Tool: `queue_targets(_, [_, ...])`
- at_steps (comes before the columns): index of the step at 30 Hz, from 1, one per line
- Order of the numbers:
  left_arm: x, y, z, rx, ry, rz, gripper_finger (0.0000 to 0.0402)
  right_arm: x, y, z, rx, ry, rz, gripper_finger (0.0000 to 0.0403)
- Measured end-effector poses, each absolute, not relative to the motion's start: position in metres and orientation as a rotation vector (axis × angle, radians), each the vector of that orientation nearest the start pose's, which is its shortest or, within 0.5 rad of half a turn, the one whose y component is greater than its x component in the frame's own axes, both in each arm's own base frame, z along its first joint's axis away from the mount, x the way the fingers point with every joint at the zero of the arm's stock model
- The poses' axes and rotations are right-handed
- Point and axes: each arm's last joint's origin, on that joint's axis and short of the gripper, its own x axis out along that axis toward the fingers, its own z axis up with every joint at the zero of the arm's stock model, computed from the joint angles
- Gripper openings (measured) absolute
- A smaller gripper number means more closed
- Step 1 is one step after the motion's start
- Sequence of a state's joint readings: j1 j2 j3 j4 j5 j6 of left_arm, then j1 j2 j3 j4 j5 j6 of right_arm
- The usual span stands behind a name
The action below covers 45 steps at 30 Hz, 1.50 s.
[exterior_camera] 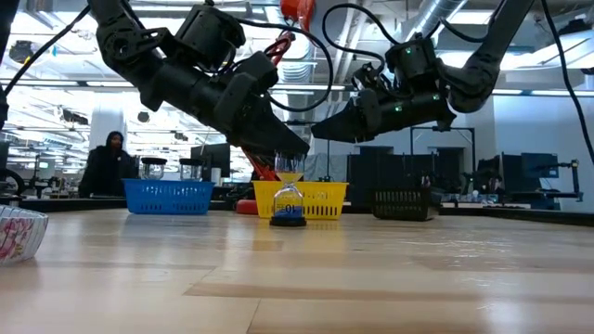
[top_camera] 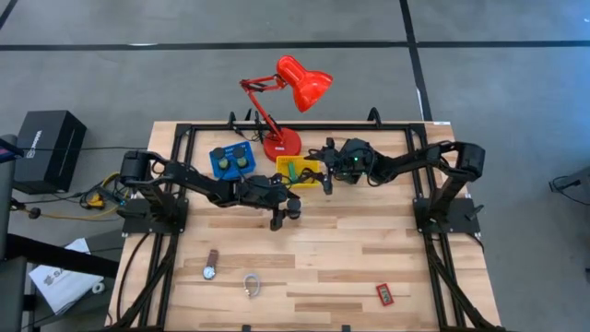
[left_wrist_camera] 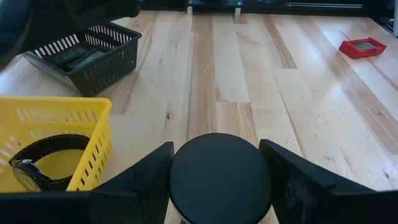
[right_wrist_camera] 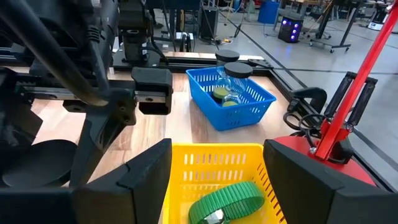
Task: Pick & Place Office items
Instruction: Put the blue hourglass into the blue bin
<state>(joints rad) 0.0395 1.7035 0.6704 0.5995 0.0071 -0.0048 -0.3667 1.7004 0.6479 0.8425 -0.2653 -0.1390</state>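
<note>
A small clear hourglass with round black end caps stands on the table in front of the yellow tray. My left gripper is at the top cap from above. My right gripper hovers open over the yellow tray, which holds a green banded piece and a black wristwatch. Two black-capped hourglasses stand in the blue tray. Another wristwatch, a clear ring and a small red rectangle lie flat near the table's near edge. My left gripper pinches the hourglass by its black top cap, one finger on each side of the round rim. The fingers come slanting down from the table's left. The hourglass stands upright below them, its bottom apparently on the table.
The red desk lamp stands at the far edge behind the trays. A black tray with greenish items sits to the right of the yellow one, under the right arm. Open wood stretches toward the near edge. A person is in the room behind.
</note>
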Motion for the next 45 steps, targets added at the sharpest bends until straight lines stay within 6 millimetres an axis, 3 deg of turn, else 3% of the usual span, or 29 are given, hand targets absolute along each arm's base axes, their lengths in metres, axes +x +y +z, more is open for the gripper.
queue_targets(6, [0.318, 0.017, 0.149, -0.01, 0.43, 0.074, 0.0227, 0.303, -0.108, 0.162, -0.073, 0.207, -0.087, 0.0245])
queue_targets(12, [0.306, 0.021, 0.173, 0.01, 0.423, 0.184, 0.0207, 0.302, -0.108, 0.161, -0.068, 0.219, -0.085, 0.0245])
queue_targets(19, [0.268, 0.032, 0.218, 0.042, 0.453, 0.375, 0.0219, 0.302, -0.107, 0.159, -0.048, 0.232, -0.085, 0.0245])
queue_targets(24, [0.233, 0.031, 0.254, 0.052, 0.405, 0.448, 0.0207, 0.303, -0.104, 0.158, -0.045, 0.246, -0.075, 0.0245])
queue_targets(29, [0.2, 0.031, 0.274, -0.006, 0.369, 0.58, 0.0211, 0.304, -0.1, 0.158, -0.045, 0.25, -0.061, 0.0245])
queue_targets(33, [0.179, 0.033, 0.275, -0.049, 0.396, 0.736, 0.0216, 0.305, -0.098, 0.157, -0.044, 0.256, -0.053, 0.0245])
queue_targets(41, [0.172, 0.036, 0.275, -0.087, 0.349, 0.911, 0.0207, 0.304, -0.098, 0.156, -0.04, 0.267, -0.053, 0.0245])
queue_targets(45, [0.169, 0.037, 0.254, -0.119, 0.347, 1.032, 0.0212, 0.304, -0.097, 0.155, -0.036, 0.281, -0.052, 0.0245])
